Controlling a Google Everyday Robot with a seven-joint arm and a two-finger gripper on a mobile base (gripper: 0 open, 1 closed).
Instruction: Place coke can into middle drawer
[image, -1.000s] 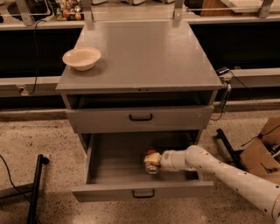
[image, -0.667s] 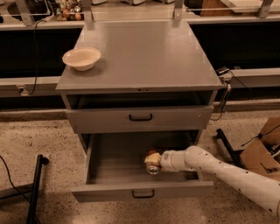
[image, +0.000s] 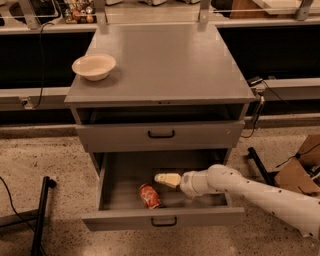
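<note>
Small orange-red coke can (image: 150, 195) lies on its side in the pulled-out grey middle drawer (image: 115, 219), centre, near the front wall. Cream two-finger gripper (image: 166, 179) sits just far-right of it, holding nothing. Open or closed: can't tell.

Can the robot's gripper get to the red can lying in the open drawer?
Probably yes. The gripper is inside the open middle drawer, close to the coke can on its upper right in the picture, and nothing sits between them.
</note>
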